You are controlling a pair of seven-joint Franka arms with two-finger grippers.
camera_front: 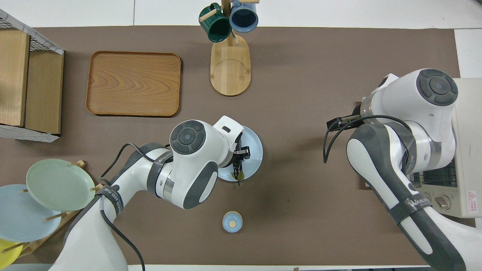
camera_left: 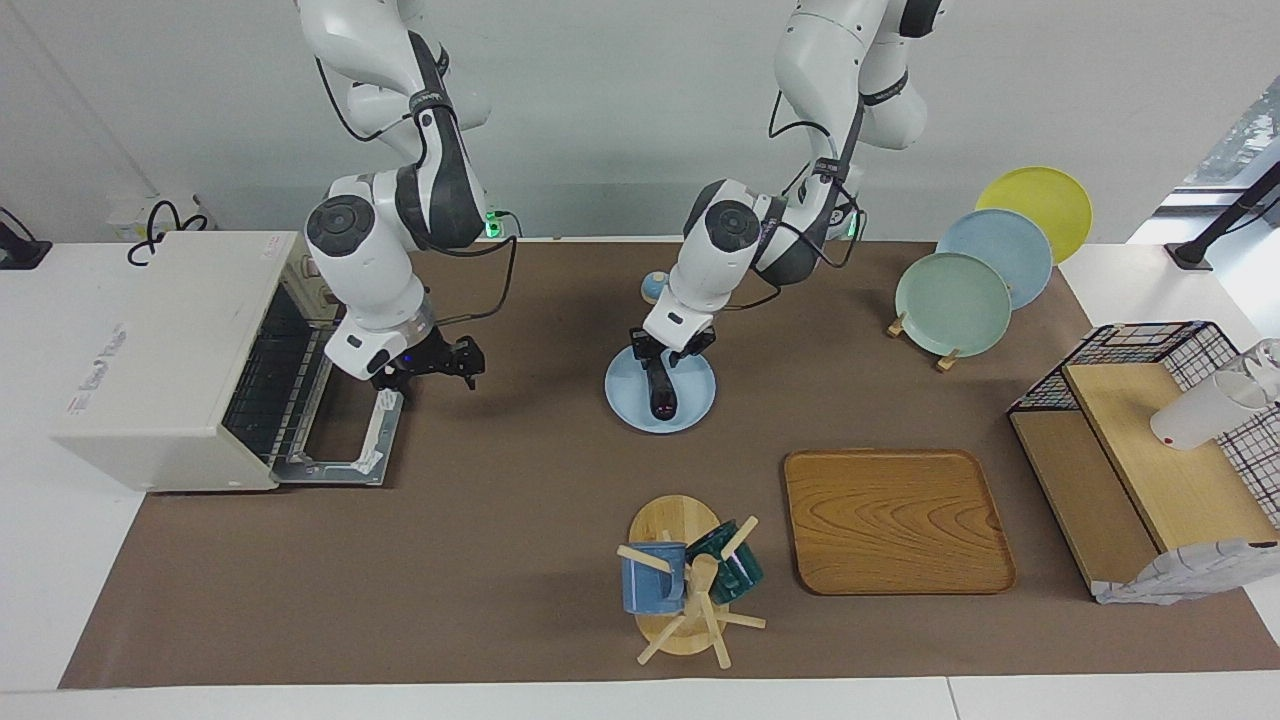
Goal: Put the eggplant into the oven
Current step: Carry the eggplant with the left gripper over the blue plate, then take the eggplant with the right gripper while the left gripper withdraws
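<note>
Facing view puts my left gripper (camera_left: 668,362) down on the eggplant (camera_left: 661,393), its jaws straddling the stem end of the dark body; I cannot tell whether they are pressing it or standing just off it. The eggplant lies on the blue plate (camera_left: 690,405), which sits on the worktop (camera_left: 520,480) about midway between the two arms' ends. Above the jaws the wrist points almost straight down, and the forearm climbs back toward the left arm's base with the elbow bent high. A small blue bowl (camera_left: 653,287) sits nearer to the robots than the plate.

My right gripper (camera_left: 470,360) hangs low over the worktop just beside the free edge of the oven's lowered door (camera_left: 340,440), jaws spread wide and holding nothing. Its wrist points almost straight down, and the forearm rises steeply above the oven (camera_left: 170,350), which stands at the right arm's end with its wire rack exposed.

Overhead, the left arm's wrist covers much of the plate (camera_front: 256,146), and only the green stem tip of the eggplant (camera_front: 239,175) shows at the plate's rim nearest the robots.
</note>
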